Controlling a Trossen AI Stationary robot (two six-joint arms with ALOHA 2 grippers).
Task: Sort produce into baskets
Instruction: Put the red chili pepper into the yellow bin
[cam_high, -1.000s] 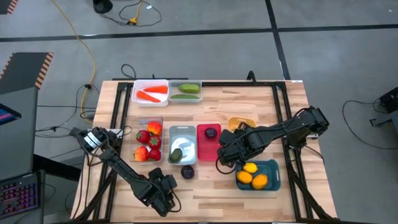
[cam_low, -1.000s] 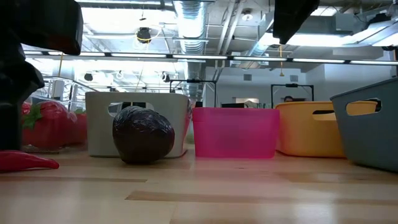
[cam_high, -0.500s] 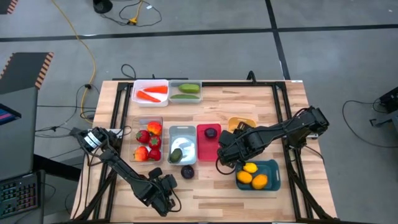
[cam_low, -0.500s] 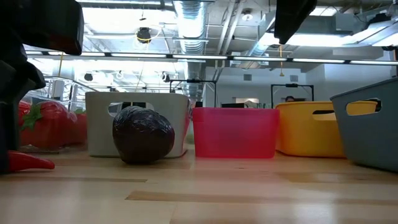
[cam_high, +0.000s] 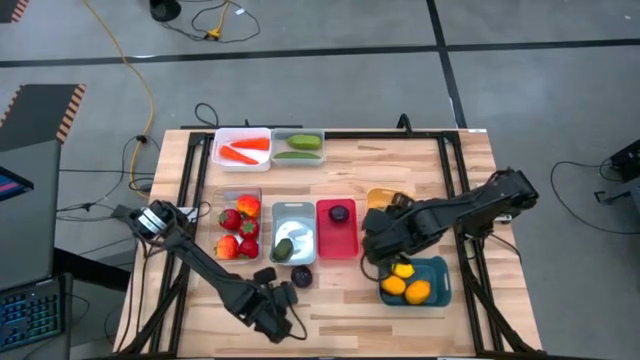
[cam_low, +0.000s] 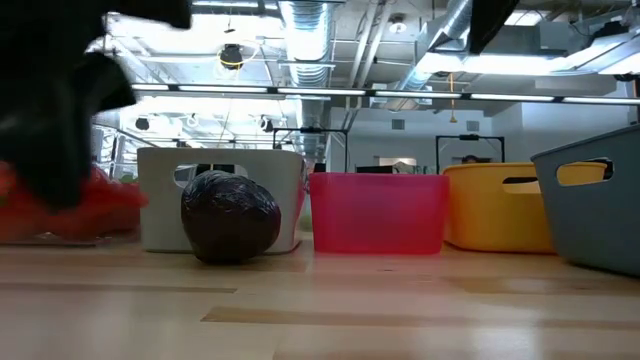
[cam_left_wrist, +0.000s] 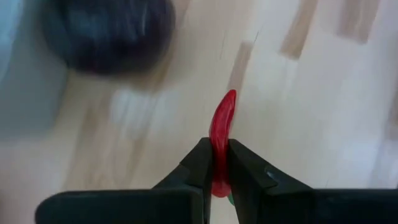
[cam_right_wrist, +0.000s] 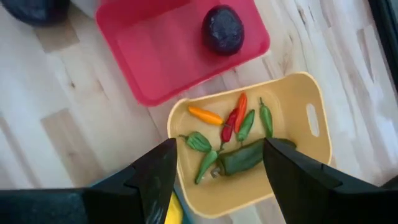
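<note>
Near the table's front edge, our left gripper (cam_left_wrist: 214, 163) was clamped on a small red chili (cam_left_wrist: 221, 130); it looked light, smooth and slippery, best pinched mid-body; our right gripper (cam_right_wrist: 214, 163) hung open above the yellow basket (cam_right_wrist: 309, 152).

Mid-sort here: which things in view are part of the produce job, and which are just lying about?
Job:
- red chili, pinched in the left claw
- loose purple plum on the table
- red bin, with a second plum inside
- yellow bin of peppers
- teal bin of lemons
- right claw, open above the bins

Lying about:
- yellow cable on the floor
- keyboard
</note>
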